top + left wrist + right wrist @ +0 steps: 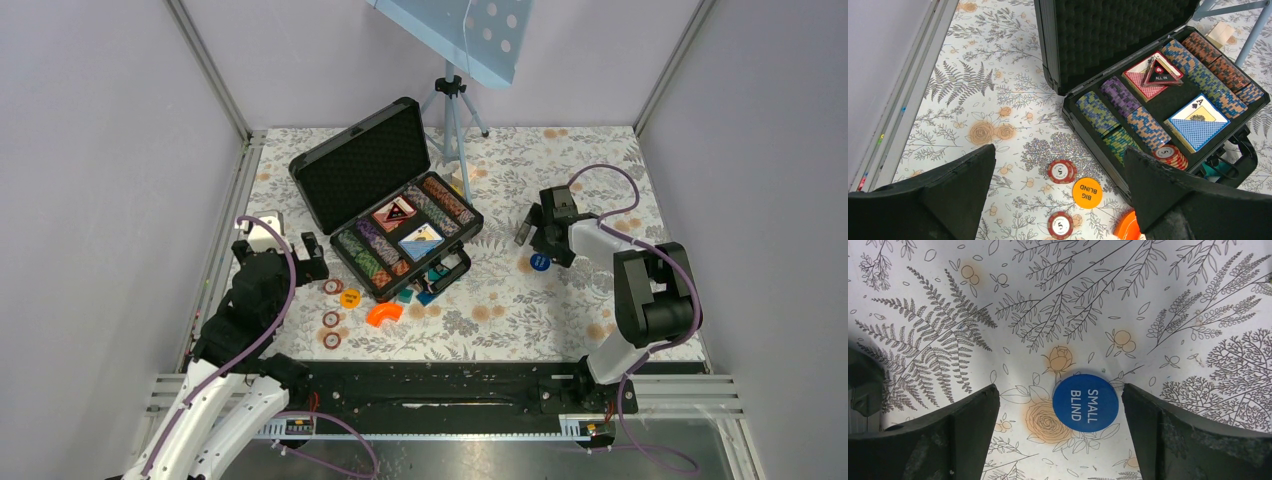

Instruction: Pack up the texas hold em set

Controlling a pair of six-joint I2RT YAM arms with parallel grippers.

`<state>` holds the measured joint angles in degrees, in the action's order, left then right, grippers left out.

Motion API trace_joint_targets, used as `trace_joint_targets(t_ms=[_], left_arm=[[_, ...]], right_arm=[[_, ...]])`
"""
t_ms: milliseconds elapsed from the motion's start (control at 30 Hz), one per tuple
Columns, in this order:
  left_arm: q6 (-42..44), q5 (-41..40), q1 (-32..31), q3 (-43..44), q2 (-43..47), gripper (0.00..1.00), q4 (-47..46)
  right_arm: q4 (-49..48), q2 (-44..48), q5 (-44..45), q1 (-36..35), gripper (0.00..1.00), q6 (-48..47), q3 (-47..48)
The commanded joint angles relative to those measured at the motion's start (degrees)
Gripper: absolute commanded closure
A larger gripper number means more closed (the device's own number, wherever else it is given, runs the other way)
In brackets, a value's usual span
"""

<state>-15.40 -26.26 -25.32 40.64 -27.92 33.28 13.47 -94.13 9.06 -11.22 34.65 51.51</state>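
Texas hold em set (365, 170): black case, lid up, foam lining showing; sits centre-rear on the floral table (600, 180), btwn the two arms.
Case contents: rows of striped chips (1120, 95); red deck (1143, 82) w/ a triangular ALL IN marker (1162, 74) on top; blue deck (1198, 122) showing an ace of spades.
Loose red chips (1062, 171): four on the table, left-front of the case, two of them overlapping.
BIG BLIND button (1087, 192): orange disc among the red chips, near the case's front wall.
SMALL BLIND button (1085, 401): blue disc, flat on the table, right of the case, well apart from it.
L gripper (1058, 152): released, jaws wide, nothing btwn them; hangs over the loose chips, facing the case.
R gripper (1060, 390): released, jaws wide, one finger each side of the blue disc; above it or touching the table, can't tell.
Orange curved piece (384, 313): on the table, front of the case.
Teal blocks (405, 295): just beside the case handle.
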Motion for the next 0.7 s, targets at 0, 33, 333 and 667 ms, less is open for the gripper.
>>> trace_joint_targets(t_ms=[0, 33, 333, 667], left_arm=[[0.6, 0.7, 0.2, -0.6, -0.5, 0.01, -2.7], [0.6, 0.7, 0.2, -0.6, -0.5, 0.01, -2.8], [0.6, 0.6, 0.2, -0.5, -0.3, 0.01, -2.8], [0.6, 0.7, 0.2, -0.6, -0.4, 0.01, -2.8]], right_arm=[[0.3, 0.6, 2.9, 0.1, 0.01, -0.1, 0.5], [0.2, 0.4, 2.8, 0.1, 0.00, -0.3, 0.7], [-5.7, -0.6, -7.4, 0.0, 0.01, -4.7, 0.3], [-5.7, -0.5, -10.5, -0.5, 0.01, -6.8, 0.6]])
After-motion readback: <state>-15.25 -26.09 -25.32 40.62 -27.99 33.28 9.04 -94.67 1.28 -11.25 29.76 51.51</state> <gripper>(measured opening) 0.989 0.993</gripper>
